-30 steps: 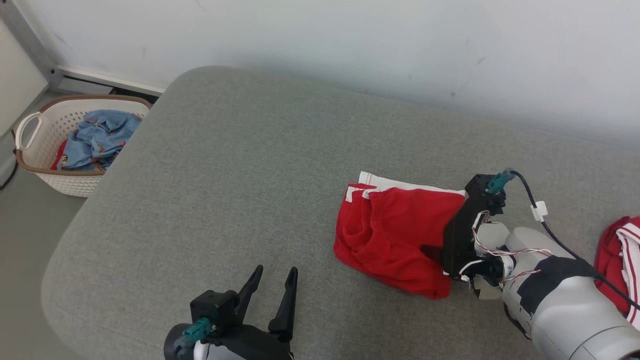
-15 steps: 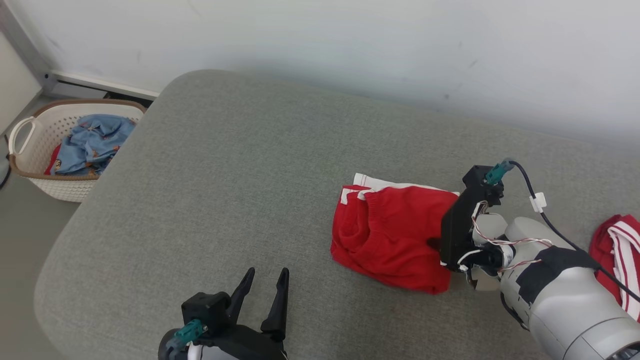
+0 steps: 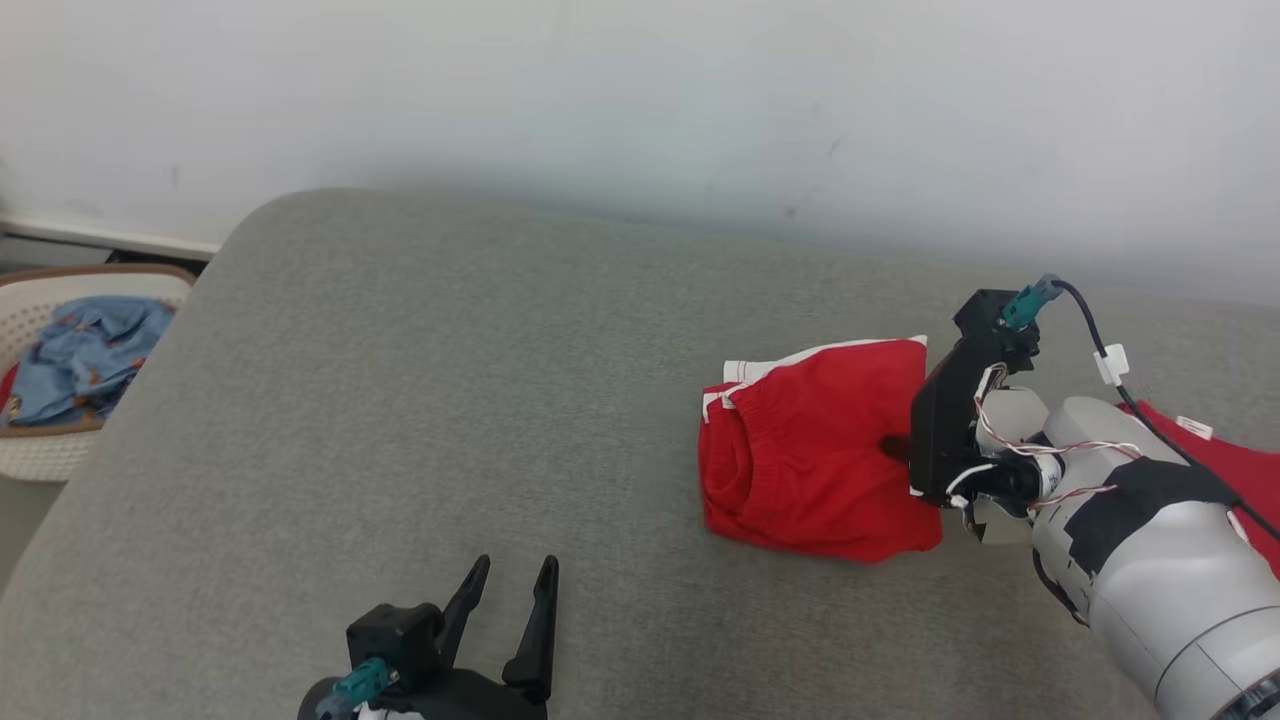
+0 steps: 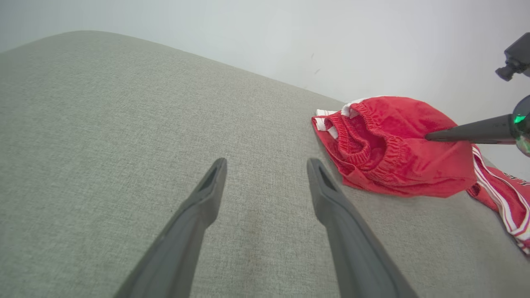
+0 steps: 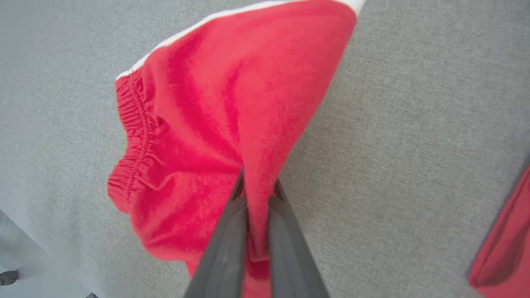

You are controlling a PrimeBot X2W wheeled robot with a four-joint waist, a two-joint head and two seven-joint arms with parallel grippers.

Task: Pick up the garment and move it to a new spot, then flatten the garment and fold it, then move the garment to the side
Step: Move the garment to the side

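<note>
right jaws clamp garment (image 5: 198, 124) | red cloth (image 5: 509, 258) cut off

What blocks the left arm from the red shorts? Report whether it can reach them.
Probably yes. Only bare cushion lies between the open left fingers and the red shorts; the right fingers, shut on their far edge, leave the near side free.

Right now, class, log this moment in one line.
right fingers: shut on shorts | left fingers: open, over cushion | shorts: on cushion
</note>
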